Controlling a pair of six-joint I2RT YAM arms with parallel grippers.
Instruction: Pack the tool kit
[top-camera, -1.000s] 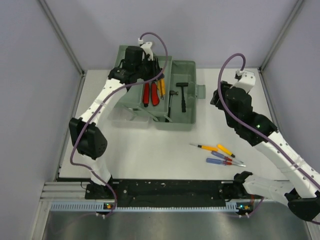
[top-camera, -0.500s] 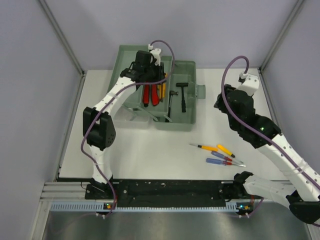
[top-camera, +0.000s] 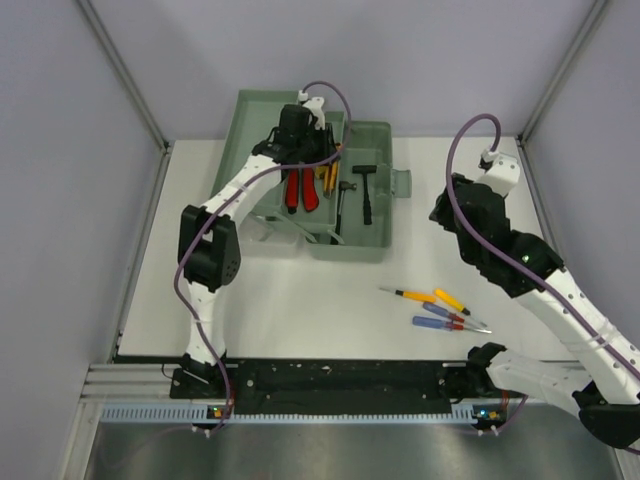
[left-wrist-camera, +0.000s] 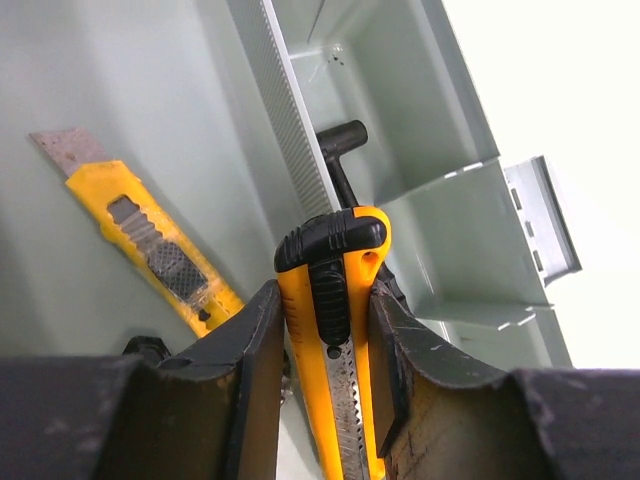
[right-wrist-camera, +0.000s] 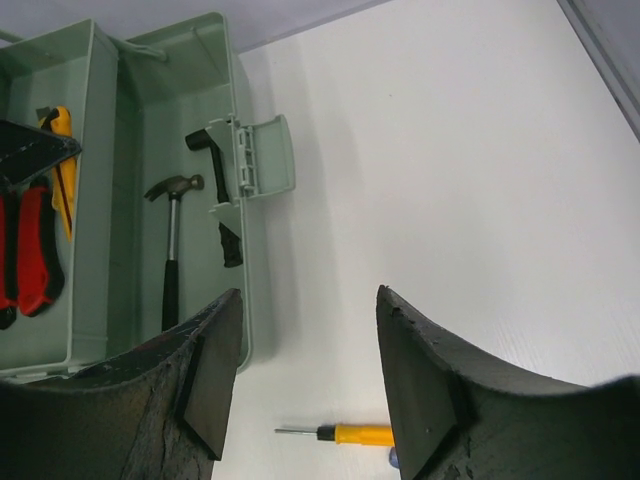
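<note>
The sage-green toolbox (top-camera: 372, 243) lies open at the back of the table. It holds red pliers (top-camera: 300, 188) and two small hammers (top-camera: 365, 190). My left gripper (top-camera: 300, 128) hangs over the box's left half, shut on a yellow utility knife (left-wrist-camera: 335, 300). A second yellow knife (left-wrist-camera: 150, 240) lies on the box floor below it. Several screwdrivers (top-camera: 435, 305) lie on the table right of the box. My right gripper (right-wrist-camera: 305, 295) is open and empty above the table between the box (right-wrist-camera: 200, 110) and a yellow-handled screwdriver (right-wrist-camera: 360, 433).
The box latch flap (top-camera: 400, 184) sticks out on its right side. Grey walls enclose the table on three sides. A black rail (top-camera: 340, 375) runs along the near edge between the arm bases.
My left arm has moved down over the toolbox, still holding the knife. My right arm has shifted slightly.
</note>
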